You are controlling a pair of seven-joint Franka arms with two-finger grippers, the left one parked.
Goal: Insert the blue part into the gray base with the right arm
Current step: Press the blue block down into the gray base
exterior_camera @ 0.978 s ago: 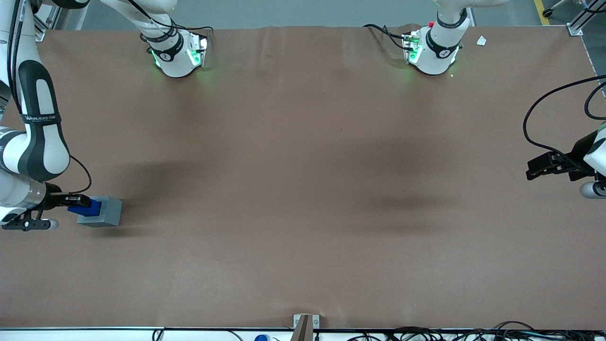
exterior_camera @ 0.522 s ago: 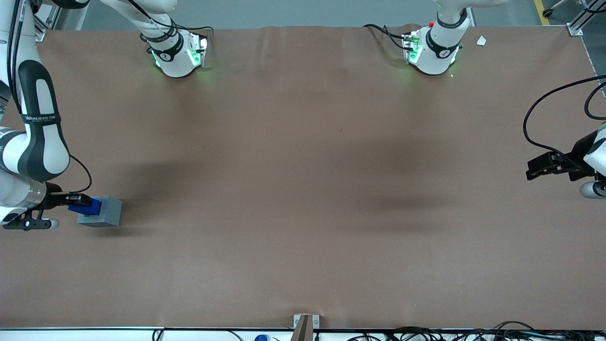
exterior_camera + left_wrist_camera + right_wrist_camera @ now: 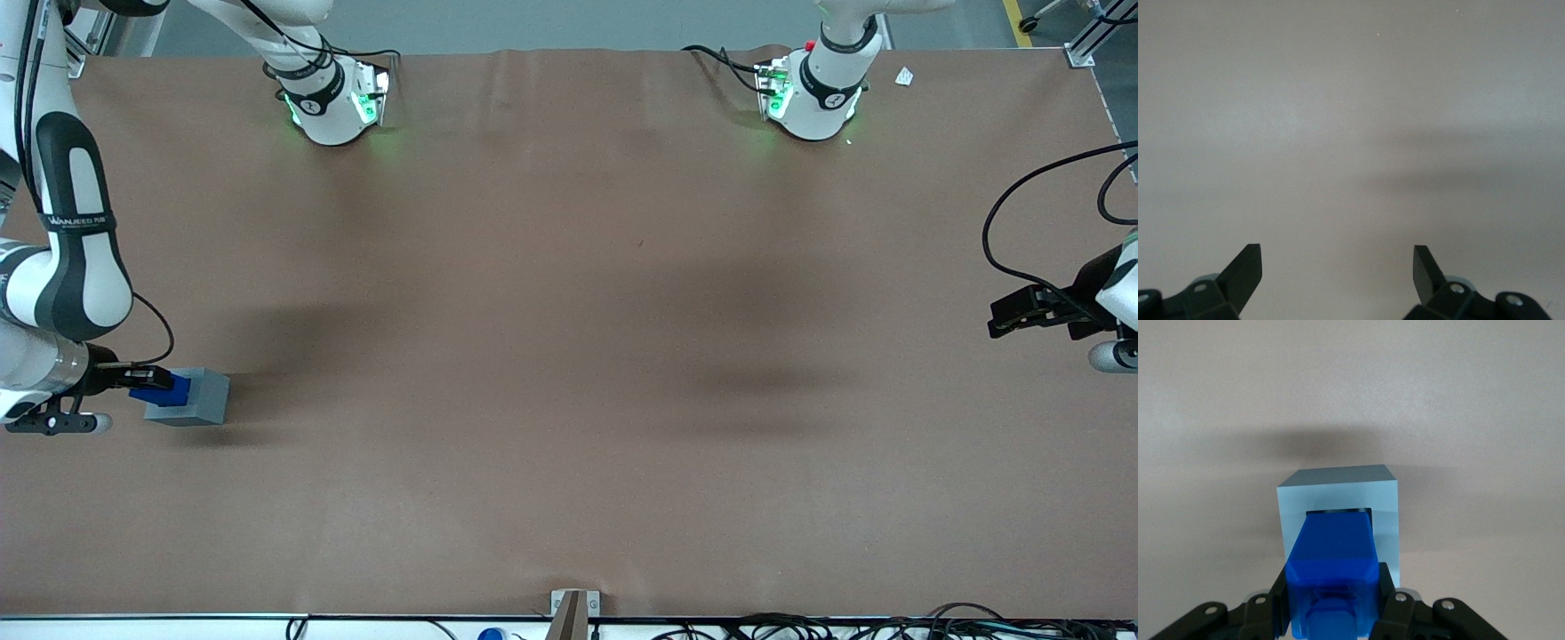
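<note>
The gray base (image 3: pixel 196 398) stands on the brown table near the working arm's end. My right gripper (image 3: pixel 158 382) is shut on the blue part (image 3: pixel 165 388) and holds it over the base's top. In the right wrist view the blue part (image 3: pixel 1333 567) sits between the black fingers (image 3: pixel 1279 593), with its lower end at the square recess in the top of the gray base (image 3: pixel 1386 503). Whether the part touches the recess floor is hidden. The right arm (image 3: pixel 67 258) reaches down from above the cube.
The brown table cover (image 3: pixel 569 356) stretches wide toward the parked arm's end. Two arm bases (image 3: pixel 333 98) with green lights stand at the table's edge farthest from the front camera. A small bracket (image 3: pixel 573 609) sits at the nearest edge.
The right arm has shifted very slightly and the blue part sits at about the same height over the gray base. The grip is unchanged.
</note>
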